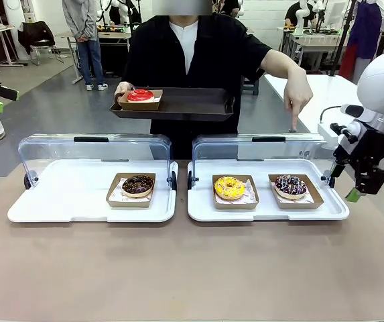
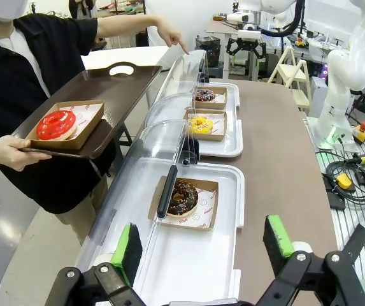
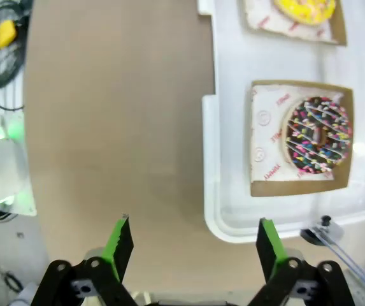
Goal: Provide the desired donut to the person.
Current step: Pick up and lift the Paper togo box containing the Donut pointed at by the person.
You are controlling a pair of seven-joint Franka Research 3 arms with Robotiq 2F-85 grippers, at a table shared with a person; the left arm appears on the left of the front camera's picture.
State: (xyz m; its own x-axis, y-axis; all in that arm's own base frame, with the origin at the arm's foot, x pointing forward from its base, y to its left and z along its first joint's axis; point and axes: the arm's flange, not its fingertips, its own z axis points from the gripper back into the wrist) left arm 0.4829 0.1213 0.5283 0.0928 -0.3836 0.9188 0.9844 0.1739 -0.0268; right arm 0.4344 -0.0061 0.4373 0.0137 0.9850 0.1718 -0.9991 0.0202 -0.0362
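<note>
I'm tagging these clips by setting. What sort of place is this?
Probably a robotics lab staged as a donut shop counter: clear-lidded display trays of boxed donuts, a person holding a serving tray, cables beside the table.

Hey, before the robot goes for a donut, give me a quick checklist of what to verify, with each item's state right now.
1. Choice shown: the person's hand points down, apparently over the sprinkled donut: ok.
2. Right gripper open and empty: ok.
3. Right case lid raised, donut uncovered: ok.
4. Sprinkled donut seated in its cardboard tray: ok.
5. Bare room on the person's brown tray beside the red donut: ok.
6. Left gripper open, holding nothing: ok.
</note>
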